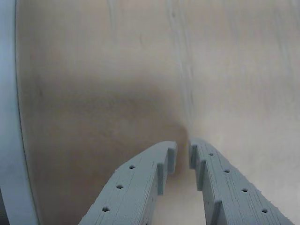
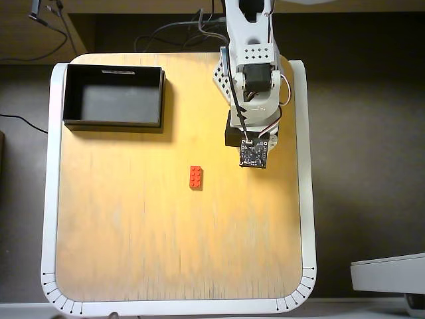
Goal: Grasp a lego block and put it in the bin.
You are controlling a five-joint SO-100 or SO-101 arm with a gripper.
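While the arm hangs folded over the far right part of the table, a small red lego block lies flat on the pale wooden top, near the middle, studs facing up. Seen from overhead, the brick sits to the left of the arm's wrist, apart from it, with bare wood between them. Nothing touches it.

At the far left corner of the table stands the bin, a shallow black tray with thin walls and a dark grey floor. It is well apart from the brick, up and to the left of it in the overhead view.

From the wrist camera, the gripper shows as two grey printed fingers reaching up from the bottom edge. Their tips stand close together, with only a narrow slit between them, and they hold nothing. Below them is plain wood with a soft shadow. The table's white rim runs down the left side of that view. The brick does not appear in the wrist view.

Dark cables trail behind the table's far edge.
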